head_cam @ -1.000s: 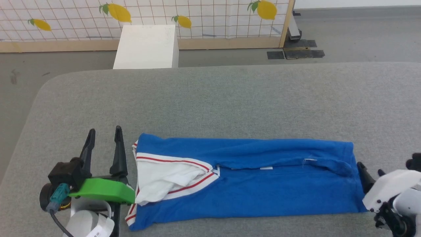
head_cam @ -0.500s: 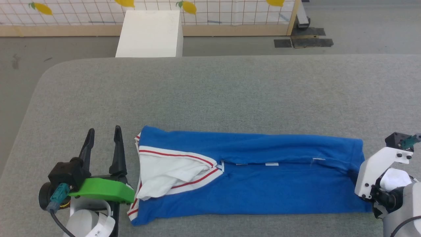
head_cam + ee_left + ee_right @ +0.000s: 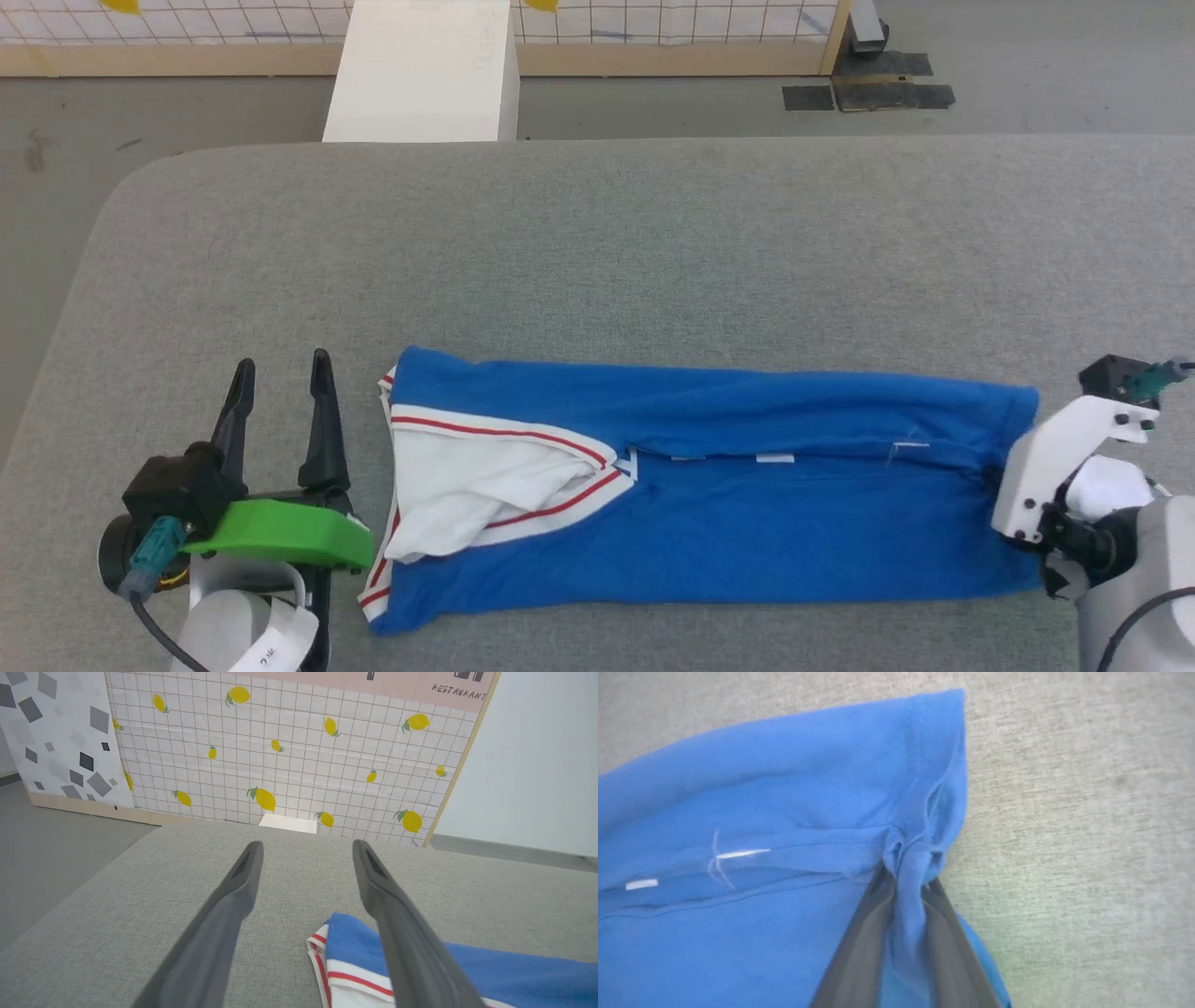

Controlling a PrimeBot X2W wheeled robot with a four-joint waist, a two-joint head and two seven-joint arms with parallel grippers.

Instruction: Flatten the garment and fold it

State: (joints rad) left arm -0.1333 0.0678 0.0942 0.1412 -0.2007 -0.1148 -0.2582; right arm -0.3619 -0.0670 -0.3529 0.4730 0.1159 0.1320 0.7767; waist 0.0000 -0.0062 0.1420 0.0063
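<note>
The right gripper (image 3: 908,877) is clenched on the garment (image 3: 761,788). A bunched fold of blue fabric at the hem end is pinched between its two dark fingers, and the hemmed corner spreads out just beyond the fingertips. The left gripper (image 3: 283,360) is released, its jaws wide apart with nothing between them (only the grey padded surface (image 3: 597,243) shows through the gap). The garment lies just beside that gripper's right finger, its white collar panel (image 3: 467,485) with thin red stripes nearest. It is folded lengthwise into a long band reaching across to the right gripper. Ahead of the left fingertips, past the surface's far edge, stand a white box (image 3: 420,75) and a lemon-patterned wall (image 3: 289,756).
</note>
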